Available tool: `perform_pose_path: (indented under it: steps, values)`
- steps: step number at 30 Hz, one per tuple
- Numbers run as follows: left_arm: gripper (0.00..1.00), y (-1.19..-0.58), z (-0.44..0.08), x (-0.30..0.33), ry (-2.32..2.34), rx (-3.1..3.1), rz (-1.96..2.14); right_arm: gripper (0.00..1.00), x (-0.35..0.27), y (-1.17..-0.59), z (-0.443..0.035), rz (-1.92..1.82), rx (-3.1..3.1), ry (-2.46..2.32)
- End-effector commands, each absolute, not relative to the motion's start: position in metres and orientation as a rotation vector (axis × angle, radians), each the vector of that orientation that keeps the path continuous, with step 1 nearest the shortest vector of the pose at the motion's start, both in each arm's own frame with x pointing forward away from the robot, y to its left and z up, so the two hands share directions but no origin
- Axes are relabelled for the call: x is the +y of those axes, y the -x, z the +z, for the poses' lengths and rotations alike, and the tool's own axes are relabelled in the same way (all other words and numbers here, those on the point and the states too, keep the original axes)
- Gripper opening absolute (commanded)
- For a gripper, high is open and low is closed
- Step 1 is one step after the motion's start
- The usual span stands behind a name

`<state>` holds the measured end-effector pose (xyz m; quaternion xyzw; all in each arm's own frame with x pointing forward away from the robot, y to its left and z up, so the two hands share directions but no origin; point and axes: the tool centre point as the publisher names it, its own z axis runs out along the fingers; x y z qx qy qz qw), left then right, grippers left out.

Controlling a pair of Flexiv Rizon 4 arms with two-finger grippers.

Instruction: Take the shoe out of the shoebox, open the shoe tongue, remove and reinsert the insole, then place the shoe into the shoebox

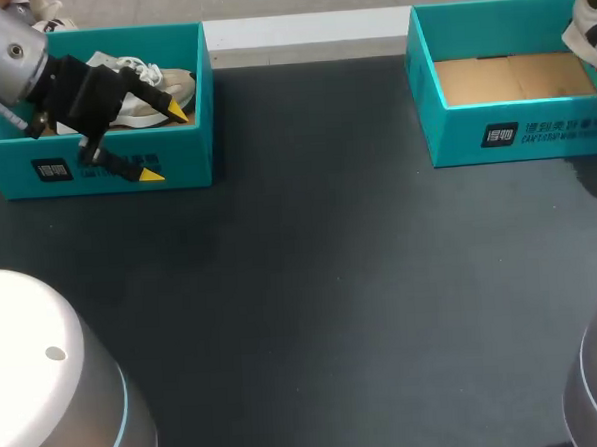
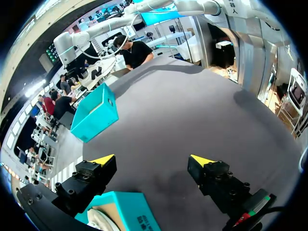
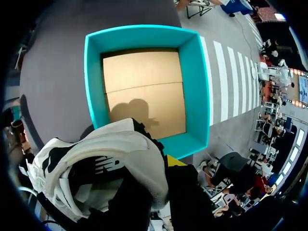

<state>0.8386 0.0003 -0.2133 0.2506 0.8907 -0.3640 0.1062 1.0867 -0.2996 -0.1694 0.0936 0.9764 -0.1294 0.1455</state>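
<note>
Shoe [image 3: 96, 163] hangs gripped in the right fingers [image 3: 175, 161], above the empty shoebox [image 3: 192, 86], nearer one wall than its middle. Left fingers [image 1: 151, 174] are spread open, held above the other box's [image 1: 189, 149] front wall.

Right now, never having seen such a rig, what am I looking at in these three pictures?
Two robot arms stand at a dark grey table. One picture looks down from overhead; the other two come from cameras on each wrist. The left tool, open, hovers above the front wall of a teal cardboard shoebox with a pale sneaker inside. The right tool holds a white-and-black sneaker above a second, empty teal shoebox.
</note>
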Motion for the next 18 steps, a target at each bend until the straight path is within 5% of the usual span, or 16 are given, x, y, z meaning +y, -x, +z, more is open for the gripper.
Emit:
perform_pose_path:
  steps: [1, 18]
  values:
    - [1.0, -0.838, -0.213, 0.0, -0.739, 2.625, -1.07, 0.0, -0.323, -1.097, -0.175, -0.362, 2.834, -0.414]
    - [1.0, -0.838, -0.213, 0.0, -0.739, 2.625, -1.07, 0.0, -0.358, -1.051, -0.168, -0.405, 1.961, -2.137]
